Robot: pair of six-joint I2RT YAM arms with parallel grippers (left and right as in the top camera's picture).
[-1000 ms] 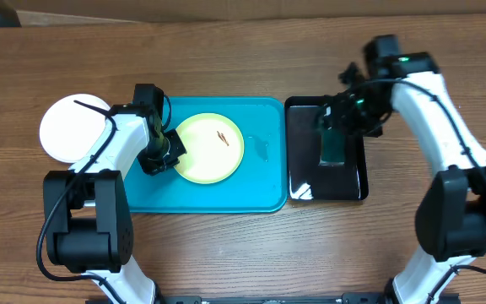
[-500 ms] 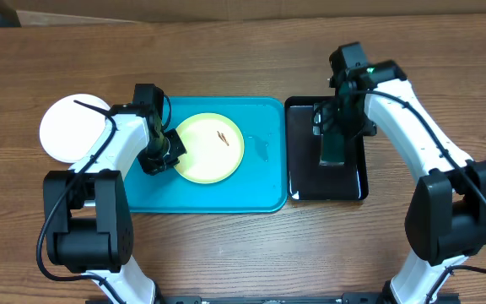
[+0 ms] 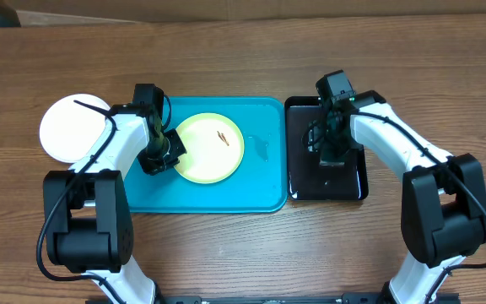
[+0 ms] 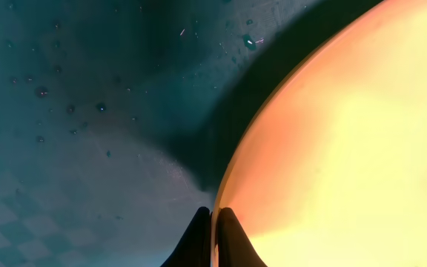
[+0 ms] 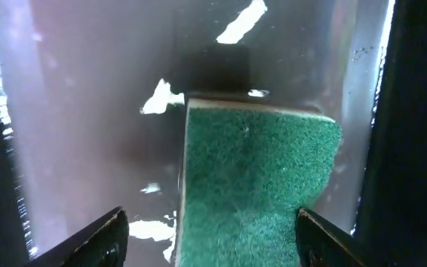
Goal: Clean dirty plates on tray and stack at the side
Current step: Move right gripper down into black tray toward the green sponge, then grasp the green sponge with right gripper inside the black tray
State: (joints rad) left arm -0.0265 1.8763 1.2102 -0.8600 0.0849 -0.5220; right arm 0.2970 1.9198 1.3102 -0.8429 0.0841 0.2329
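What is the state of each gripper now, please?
Left gripper: closed on the rim of the yellow-green plate.
Right gripper: open, fingers on either side of the green sponge.

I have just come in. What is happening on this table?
The left gripper pinches the rim of a pale yellow-green plate that lies on the turquoise tray; a small brown scrap is on the plate. The right gripper hangs open over a green sponge in the black tray, one finger on each side, not gripping it. A white plate lies on the wooden table, left of the tray.
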